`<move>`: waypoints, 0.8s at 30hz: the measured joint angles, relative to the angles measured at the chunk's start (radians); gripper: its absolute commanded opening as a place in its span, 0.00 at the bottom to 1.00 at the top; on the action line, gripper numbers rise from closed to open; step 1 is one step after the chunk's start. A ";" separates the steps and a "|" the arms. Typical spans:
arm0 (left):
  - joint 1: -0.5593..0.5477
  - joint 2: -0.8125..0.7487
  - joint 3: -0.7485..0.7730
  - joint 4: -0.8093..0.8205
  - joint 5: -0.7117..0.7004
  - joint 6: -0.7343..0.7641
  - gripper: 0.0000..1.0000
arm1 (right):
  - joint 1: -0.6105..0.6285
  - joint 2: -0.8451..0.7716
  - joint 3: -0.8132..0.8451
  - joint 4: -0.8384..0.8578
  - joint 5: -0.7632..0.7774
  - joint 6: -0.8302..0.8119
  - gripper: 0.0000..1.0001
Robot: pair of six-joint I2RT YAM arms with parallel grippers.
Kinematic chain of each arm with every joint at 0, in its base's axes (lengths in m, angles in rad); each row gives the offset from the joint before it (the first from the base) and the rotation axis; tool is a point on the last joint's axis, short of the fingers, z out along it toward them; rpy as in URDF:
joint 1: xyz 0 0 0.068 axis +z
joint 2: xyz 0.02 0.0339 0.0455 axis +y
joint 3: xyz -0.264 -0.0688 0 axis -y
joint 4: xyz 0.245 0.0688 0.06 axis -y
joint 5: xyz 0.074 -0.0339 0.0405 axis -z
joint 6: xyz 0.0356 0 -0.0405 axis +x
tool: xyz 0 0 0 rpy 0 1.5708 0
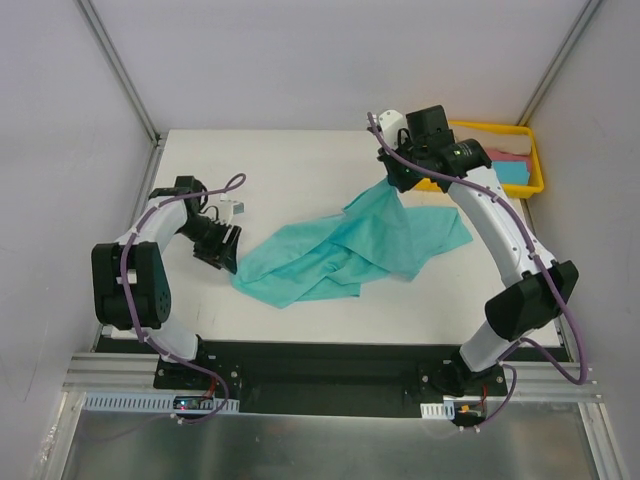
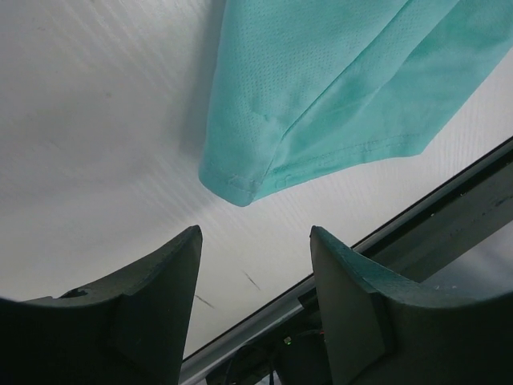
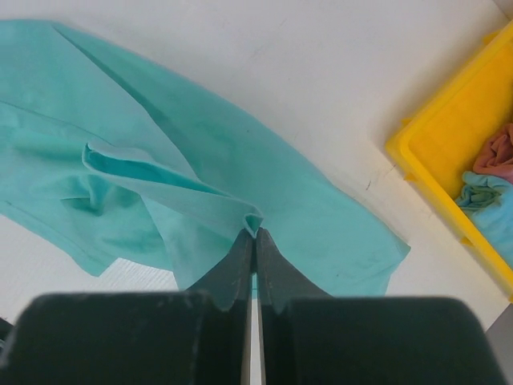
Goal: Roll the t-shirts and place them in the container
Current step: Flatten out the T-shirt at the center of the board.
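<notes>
A teal t-shirt (image 1: 345, 250) lies crumpled across the middle of the white table. My right gripper (image 1: 398, 183) is shut on a fold of the teal t-shirt (image 3: 200, 200), pinched at its fingertips (image 3: 254, 233), and lifts that part above the table. My left gripper (image 1: 222, 250) is open and empty, low over the table just left of the shirt's near-left corner (image 2: 240, 188). Pink (image 3: 497, 152) and sky-blue (image 3: 489, 200) t-shirts lie in the yellow tray (image 1: 530, 185). The tan one shows at the tray's back (image 1: 480, 133).
The yellow tray (image 3: 433, 152) stands at the table's back right corner. A small white part is mounted on the left wrist. Grey walls close in the table on the left, back and right. The black front rail (image 2: 449, 208) runs along the near edge.
</notes>
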 measured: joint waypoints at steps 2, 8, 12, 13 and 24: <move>-0.012 0.001 0.000 0.001 -0.008 0.002 0.55 | 0.000 0.002 0.003 -0.002 -0.006 0.007 0.01; -0.021 0.036 -0.002 0.002 -0.018 -0.010 0.53 | -0.003 0.016 0.031 -0.002 -0.019 0.018 0.01; -0.021 0.065 -0.025 0.010 -0.015 -0.028 0.52 | -0.016 0.029 0.046 -0.003 -0.024 0.024 0.01; -0.021 0.069 -0.030 0.009 -0.010 -0.032 0.52 | -0.018 0.033 0.050 -0.002 -0.024 0.026 0.01; -0.029 0.111 -0.037 0.032 0.029 -0.070 0.38 | -0.022 0.056 0.062 -0.003 -0.026 0.034 0.01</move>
